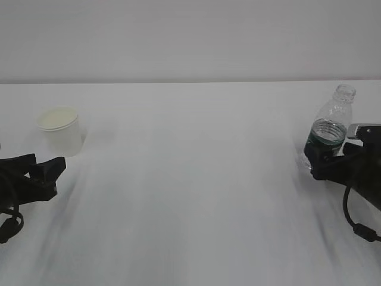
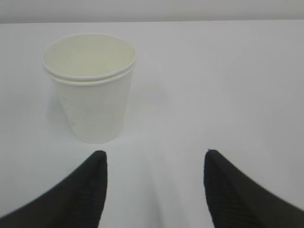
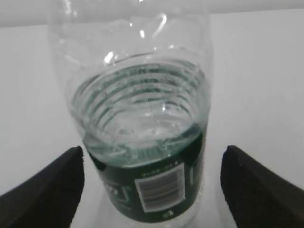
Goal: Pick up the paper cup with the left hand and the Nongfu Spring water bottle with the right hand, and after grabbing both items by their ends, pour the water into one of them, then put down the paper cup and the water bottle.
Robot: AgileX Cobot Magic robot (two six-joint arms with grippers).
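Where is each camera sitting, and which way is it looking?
Exterior view: low across the table, facing the wall; cup, bottle, both black grippers.
Left wrist view: on the left arm, facing forward past the left gripper, open, at the cup.
Right wrist view: on the right arm, close on the bottle between open right gripper fingers.
Each wrist view shares one object with the exterior view.

Bright, even, washed-out light; shadows faint, exterior view soft and streaky, glare spots on the water bottle (image 3: 137, 118).
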